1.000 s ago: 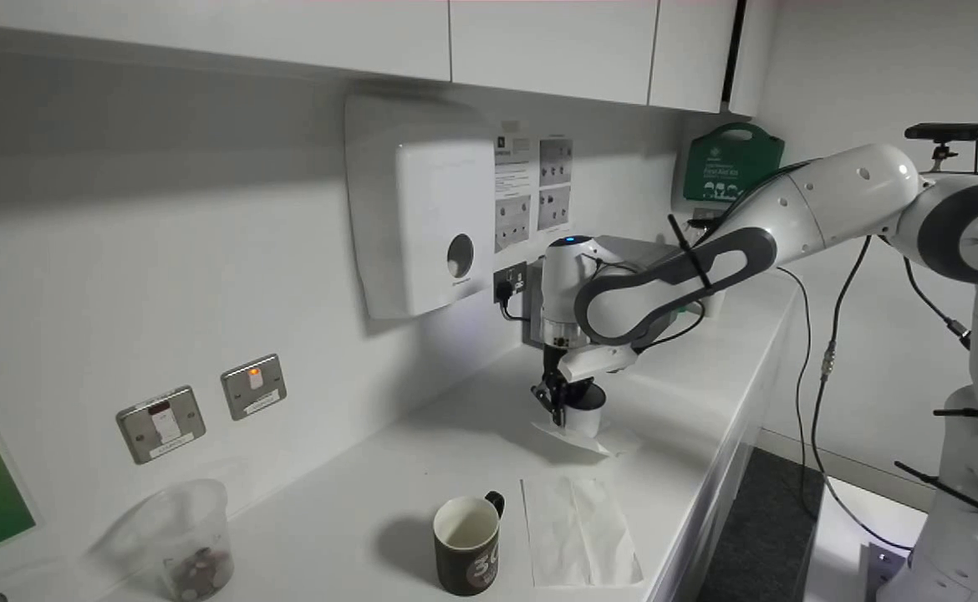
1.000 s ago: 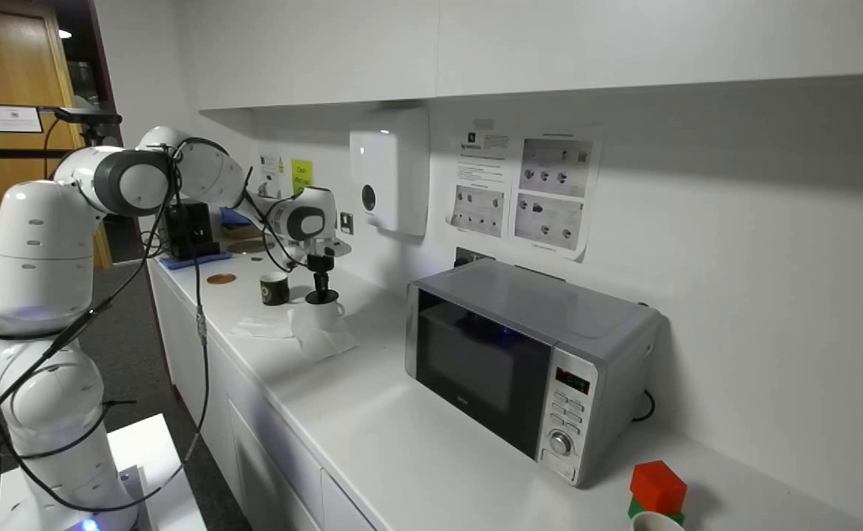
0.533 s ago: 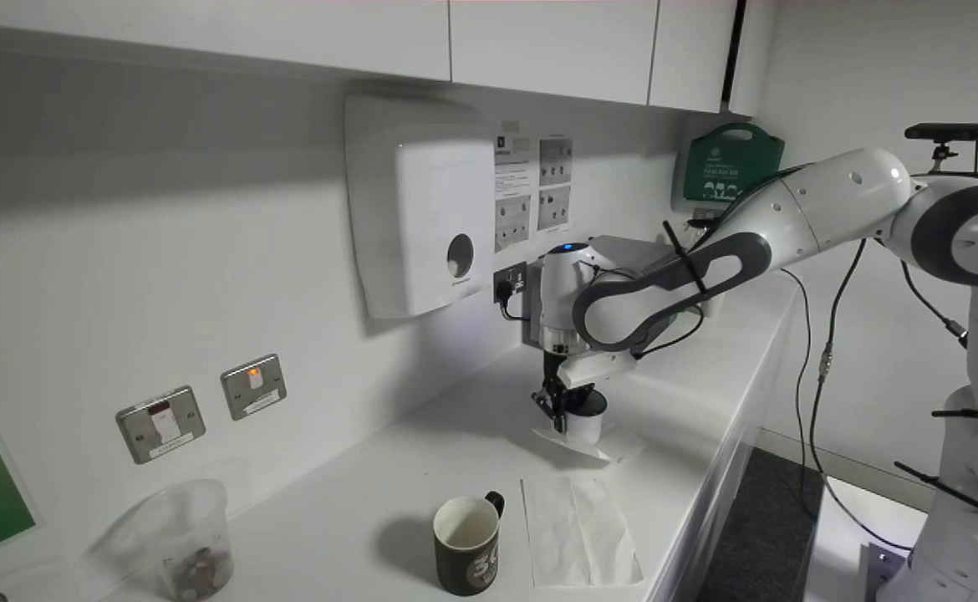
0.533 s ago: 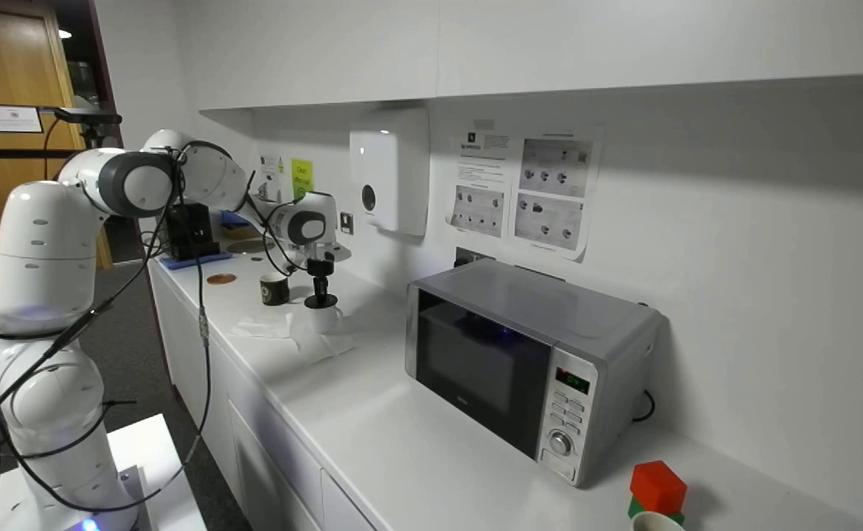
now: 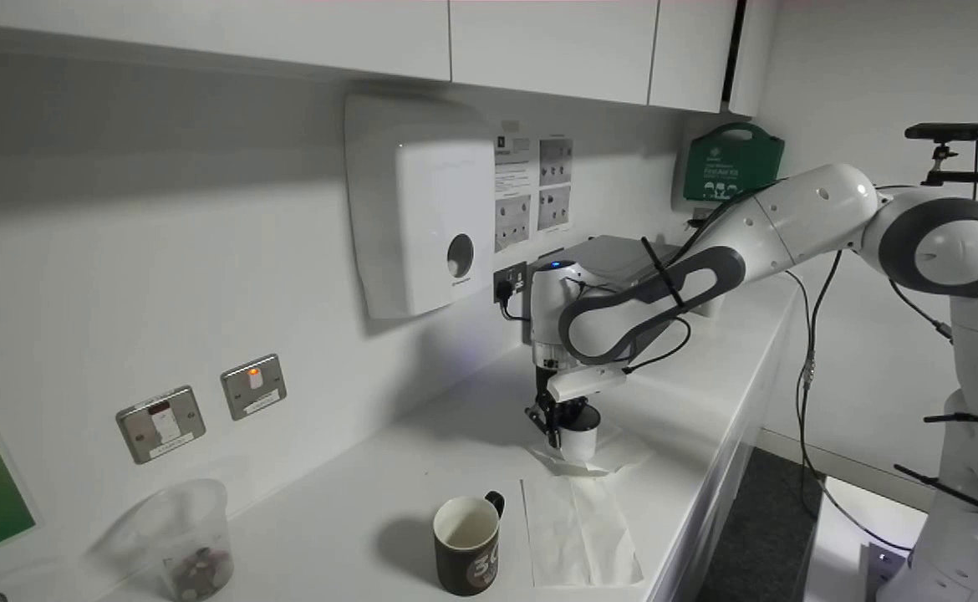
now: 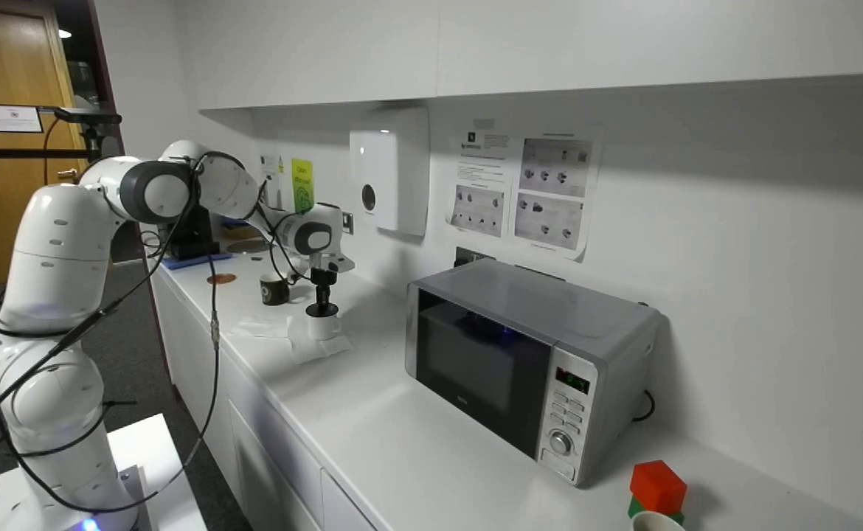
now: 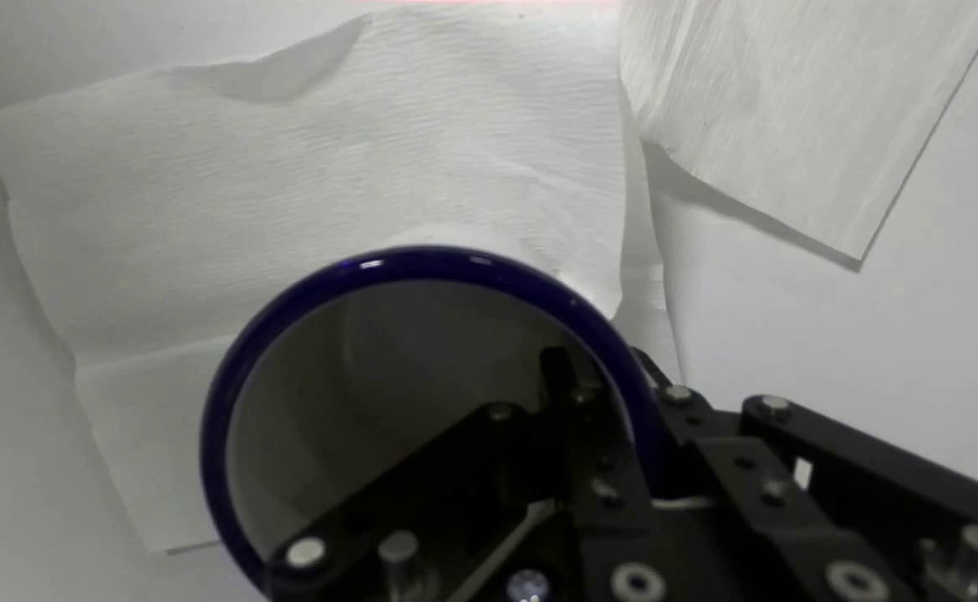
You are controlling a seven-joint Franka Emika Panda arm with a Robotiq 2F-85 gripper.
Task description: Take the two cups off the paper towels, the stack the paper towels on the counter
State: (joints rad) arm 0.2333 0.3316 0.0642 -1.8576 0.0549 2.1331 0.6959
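White cup (image 5: 581, 443), pinched by the claw (image 7: 602, 365): lift straight, without dragging the paper towel (image 7: 330, 167) underneath, then set upright nearer the wall-side edge of the surface (image 5: 455, 451).

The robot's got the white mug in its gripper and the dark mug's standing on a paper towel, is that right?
Not quite. The dark mug isn't on a paper towel: in an exterior view it stands beside one, on the white counter. The gripper does hold the white mug.
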